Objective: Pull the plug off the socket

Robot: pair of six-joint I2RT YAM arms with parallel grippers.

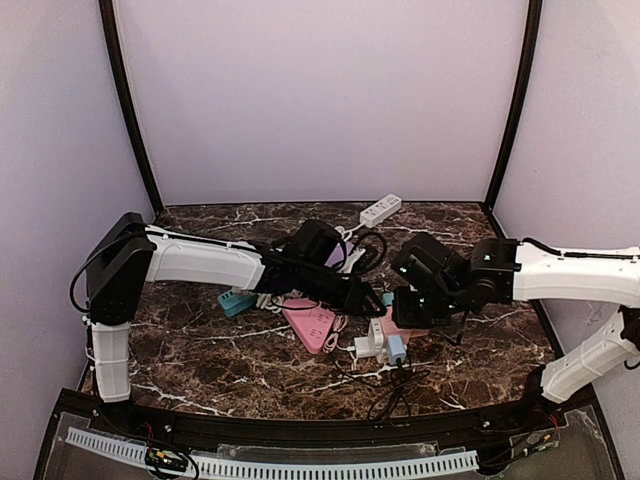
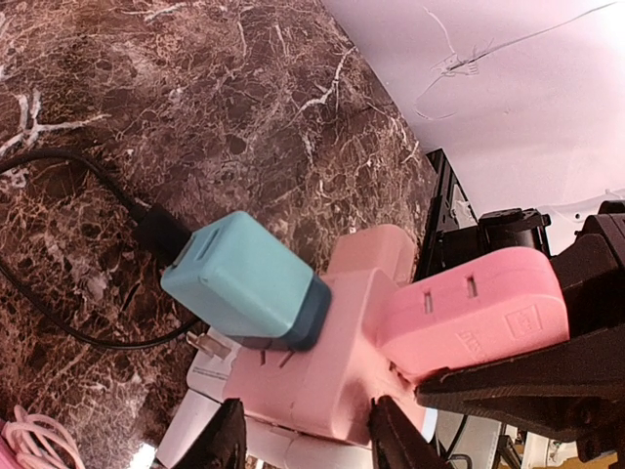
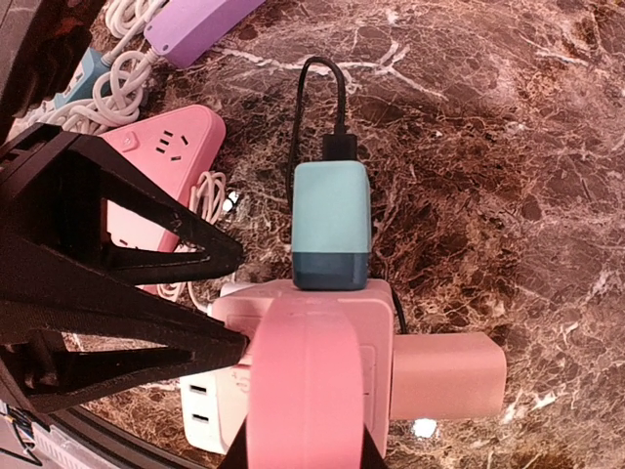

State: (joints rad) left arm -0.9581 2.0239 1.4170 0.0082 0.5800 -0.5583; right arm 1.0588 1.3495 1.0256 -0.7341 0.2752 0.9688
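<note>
A pink cube socket point(image 2: 332, 362) lies on the marble table with several plugs in it. A teal charger point(image 2: 244, 283) with a black cable sits in one face. A rounded pink plug point(image 2: 474, 313) sits in another, and a peach plug point(image 3: 449, 376) in a third. My left gripper point(image 2: 308, 425) has one finger against each side of the cube socket point(image 3: 376, 332). My right gripper point(image 3: 303, 454) is shut on the rounded pink plug point(image 3: 308, 391), a black finger on either side. In the top view both grippers meet over this cluster point(image 1: 385, 325).
A white adapter point(image 3: 210, 410) lies at the cube's left side. A pink triangular power strip point(image 1: 310, 325) with a coiled white cord lies to its left. A purple strip point(image 3: 195, 24), a teal strip point(image 1: 237, 300) and a white strip point(image 1: 380, 210) lie farther back. Black cables trail toward the front edge point(image 1: 395, 400).
</note>
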